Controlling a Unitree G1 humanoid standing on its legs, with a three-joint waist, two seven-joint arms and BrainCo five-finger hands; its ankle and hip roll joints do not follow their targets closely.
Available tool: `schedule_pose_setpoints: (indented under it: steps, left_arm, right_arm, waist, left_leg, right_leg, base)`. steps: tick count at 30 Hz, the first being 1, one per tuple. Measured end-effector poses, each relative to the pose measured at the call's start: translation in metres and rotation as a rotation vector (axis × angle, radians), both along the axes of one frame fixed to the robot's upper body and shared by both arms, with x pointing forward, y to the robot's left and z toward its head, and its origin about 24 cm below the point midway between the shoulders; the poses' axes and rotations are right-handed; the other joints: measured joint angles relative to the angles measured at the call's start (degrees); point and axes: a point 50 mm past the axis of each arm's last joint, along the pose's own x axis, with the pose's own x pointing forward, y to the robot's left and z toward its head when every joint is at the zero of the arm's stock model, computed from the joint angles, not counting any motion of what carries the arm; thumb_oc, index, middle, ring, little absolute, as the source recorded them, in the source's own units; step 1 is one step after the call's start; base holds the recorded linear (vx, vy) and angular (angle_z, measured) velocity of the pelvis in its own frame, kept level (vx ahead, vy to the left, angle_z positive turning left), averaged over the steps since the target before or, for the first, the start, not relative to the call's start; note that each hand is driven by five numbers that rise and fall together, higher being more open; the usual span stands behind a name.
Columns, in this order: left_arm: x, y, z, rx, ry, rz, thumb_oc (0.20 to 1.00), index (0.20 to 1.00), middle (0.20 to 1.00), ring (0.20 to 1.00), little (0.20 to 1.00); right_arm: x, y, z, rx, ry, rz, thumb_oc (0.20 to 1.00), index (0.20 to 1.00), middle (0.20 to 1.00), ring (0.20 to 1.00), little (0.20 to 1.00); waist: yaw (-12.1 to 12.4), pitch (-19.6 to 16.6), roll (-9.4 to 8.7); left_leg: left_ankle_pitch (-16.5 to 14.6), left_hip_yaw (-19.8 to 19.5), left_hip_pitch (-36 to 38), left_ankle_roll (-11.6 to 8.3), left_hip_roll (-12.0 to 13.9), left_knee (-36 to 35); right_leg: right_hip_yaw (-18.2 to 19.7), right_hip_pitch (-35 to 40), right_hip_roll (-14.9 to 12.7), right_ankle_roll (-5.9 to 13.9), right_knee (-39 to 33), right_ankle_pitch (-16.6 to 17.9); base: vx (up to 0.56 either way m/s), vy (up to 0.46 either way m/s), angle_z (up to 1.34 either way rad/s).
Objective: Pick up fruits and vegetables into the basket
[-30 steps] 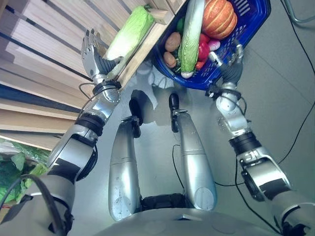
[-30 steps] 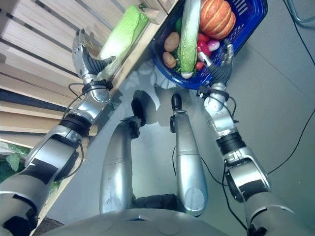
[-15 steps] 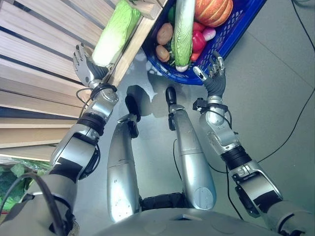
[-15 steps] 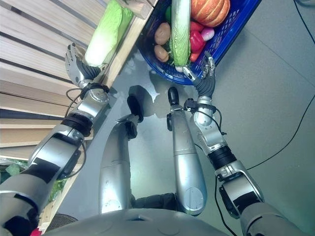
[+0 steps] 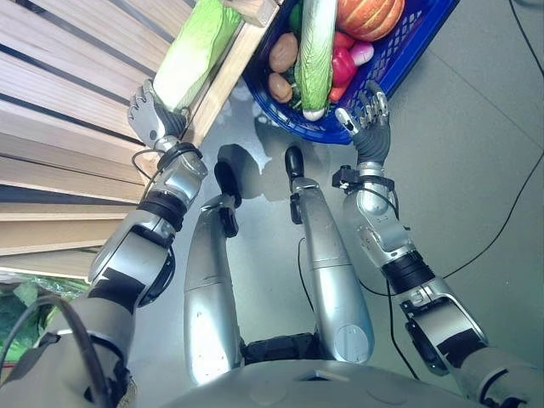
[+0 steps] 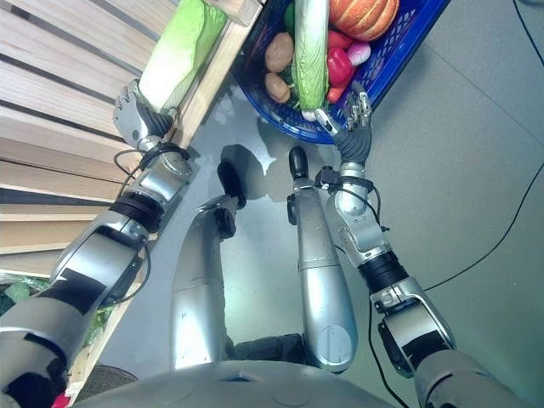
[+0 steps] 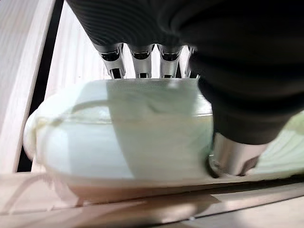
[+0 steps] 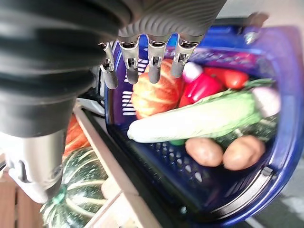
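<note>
A pale green napa cabbage (image 5: 191,51) lies on the wooden shelf (image 5: 68,102) at the upper left. My left hand (image 5: 149,115) is at its stem end. In the left wrist view the fingers (image 7: 137,59) reach over the cabbage (image 7: 123,133) and the thumb (image 7: 232,159) presses its near side. The blue basket (image 5: 404,51) stands on the floor at the top, holding an orange pumpkin (image 5: 365,15), a long green-white cabbage (image 5: 314,51), two potatoes (image 5: 283,53), a red pepper (image 5: 342,66) and a pink radish (image 5: 361,53). My right hand (image 5: 367,115) is open with straight fingers just below the basket's rim.
The shelf's wooden edge (image 5: 225,72) runs between the cabbage and the basket. Leafy greens (image 5: 17,297) lie at the lower left. In the right wrist view a striped green squash (image 8: 80,190) and an orange pumpkin (image 8: 76,135) sit on the shelf beside the basket (image 8: 285,142).
My left hand has gone from flat and open to closed round the cabbage's stem end. My right hand has dropped back from the basket's rim. The camera has shifted.
</note>
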Motion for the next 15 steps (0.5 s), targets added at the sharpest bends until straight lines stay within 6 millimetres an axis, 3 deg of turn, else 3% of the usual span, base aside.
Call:
schedule_pose_setpoints:
  steps: [15]
  left_arm:
    - [0.0,-0.004,0.012,0.095,-0.073,-0.005,0.2,0.2,0.2,0.2,0.2]
  right_arm:
    - [-0.001,0.0,-0.001,0.047,-0.005,0.045,1.0,1.0,1.0,1.0,1.0]
  waist:
    - [0.8,0.0,-0.05]
  left_leg:
    - [0.1,-0.5,-2.4,-0.1,-0.1,1.8]
  right_leg:
    - [-0.1,-2.1,-0.1,0.3,1.6,-0.2]
  base:
    - [0.0,0.0,0.0]
